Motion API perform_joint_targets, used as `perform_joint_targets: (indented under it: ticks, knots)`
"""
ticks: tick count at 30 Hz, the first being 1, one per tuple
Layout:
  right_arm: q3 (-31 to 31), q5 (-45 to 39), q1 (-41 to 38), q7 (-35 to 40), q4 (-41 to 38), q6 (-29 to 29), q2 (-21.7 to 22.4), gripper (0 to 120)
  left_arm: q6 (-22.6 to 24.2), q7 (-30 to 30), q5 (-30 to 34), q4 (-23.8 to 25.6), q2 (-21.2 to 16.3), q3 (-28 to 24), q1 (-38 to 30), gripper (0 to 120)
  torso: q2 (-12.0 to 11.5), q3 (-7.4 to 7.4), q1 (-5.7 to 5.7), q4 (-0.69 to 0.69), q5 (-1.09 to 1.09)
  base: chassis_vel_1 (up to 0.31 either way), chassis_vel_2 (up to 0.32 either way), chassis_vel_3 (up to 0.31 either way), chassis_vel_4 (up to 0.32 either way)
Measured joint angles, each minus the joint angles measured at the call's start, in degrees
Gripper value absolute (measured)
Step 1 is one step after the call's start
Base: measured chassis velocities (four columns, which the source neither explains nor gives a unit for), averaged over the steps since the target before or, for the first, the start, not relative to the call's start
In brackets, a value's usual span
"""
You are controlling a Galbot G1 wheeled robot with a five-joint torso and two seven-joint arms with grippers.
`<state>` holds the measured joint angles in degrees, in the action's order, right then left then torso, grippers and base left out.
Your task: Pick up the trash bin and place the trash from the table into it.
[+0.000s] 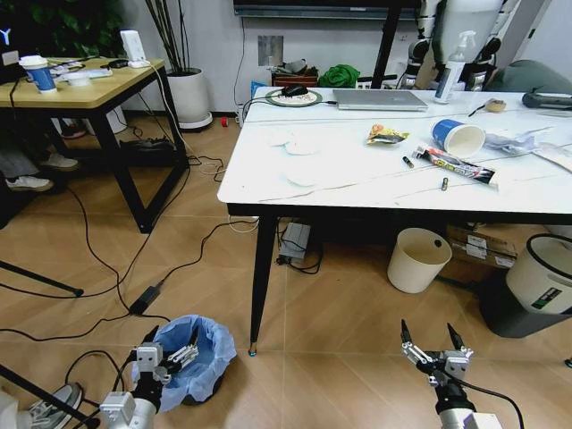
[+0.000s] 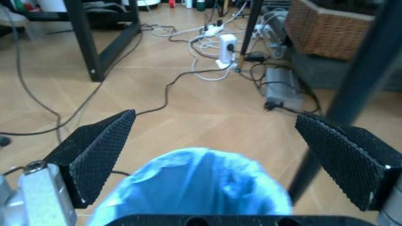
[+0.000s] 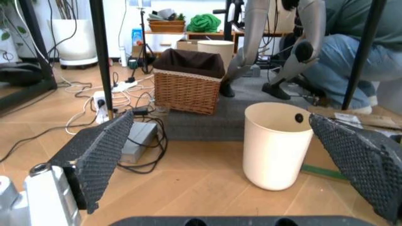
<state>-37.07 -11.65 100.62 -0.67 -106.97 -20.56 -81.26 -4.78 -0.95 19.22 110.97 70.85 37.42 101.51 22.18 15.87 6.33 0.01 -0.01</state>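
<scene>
Hovering at the lower left of the head view, the left end effector [image 1: 170, 356] sits just over the near rim of the trash bin [image 1: 198, 350], its fingers released and spread wide; the left wrist view shows the two black, cross-hatched pads [image 2: 94, 150] flanking the ruffled light blue bag [image 2: 201, 181] with nothing gripped between them. The right end effector [image 1: 433, 344] hangs at the lower right of the head view, also released and empty, facing the plain cream bin [image 3: 276, 143] under the desk [image 1: 340, 179]. The trash lies on the glossy marble-look top toward the upper right — a blue paper cup [image 1: 458, 137] on its side, a yellow snack wrapper [image 1: 386, 134], a red-and-white tube [image 1: 454, 164] and white tissues [image 1: 299, 143]. The main risk, as I judge it, is the liner: thin, crinkled plastic is slippery and loose, so a pinch that catches only the bag and not the round rigid rim beneath could pull the liner free or let the bin tip. The thin black desk leg [image 1: 261, 268] stands just beside the bin, and a lift that swings toward it could knock the bin — while the black cables [image 1: 107, 259] trailing over the wooden floor nearby could snag.
</scene>
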Motion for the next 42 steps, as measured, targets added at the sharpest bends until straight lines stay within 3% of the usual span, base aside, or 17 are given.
perform_joint_targets:
  ticks: [11, 25, 33, 39, 42]
  knots:
    - [2.9, 2.5, -1.8, -0.6, 3.6, -1.5, -7.5, 100, 11.6, 3.5, 8.5, -8.7, -6.5, 2.4, -4.8, 100, 0.2, 0.15, 0.07, 0.00, -0.01, 0.000, 0.000, 0.000, 0.000]
    - [2.7, 2.7, -1.4, -0.6, 4.6, -2.0, -7.9, 100, 16.7, 4.2, 9.8, -18.4, -6.5, 0.5, -11.9, 100, 0.5, 0.31, 0.17, -0.01, 0.00, 0.000, 0.000, 0.000, 0.000]
    - [2.8, 2.8, -1.4, -0.6, 4.6, -2.0, -7.8, 100, 17.1, 3.5, 8.5, -22.6, -5.5, -0.7, -14.9, 100, 0.6, 0.36, 0.20, -0.01, 0.01, 0.000, 0.000, 0.000, 0.000]
    - [2.7, 2.8, -1.4, -0.6, 4.4, -1.8, -7.6, 100, 17.1, 2.4, 7.5, -24.7, -4.9, -0.9, -16.2, 95, 0.6, 0.38, 0.21, -0.01, 0.01, 0.000, 0.000, 0.000, 0.000]
    - [2.6, 2.8, -1.4, -0.6, 4.2, -1.7, -7.5, 100, 17.1, 1.5, 6.8, -25.8, -4.6, -0.9, -16.7, 85, 0.6, 0.39, 0.22, -0.01, 0.01, 0.000, 0.000, 0.000, 0.000]
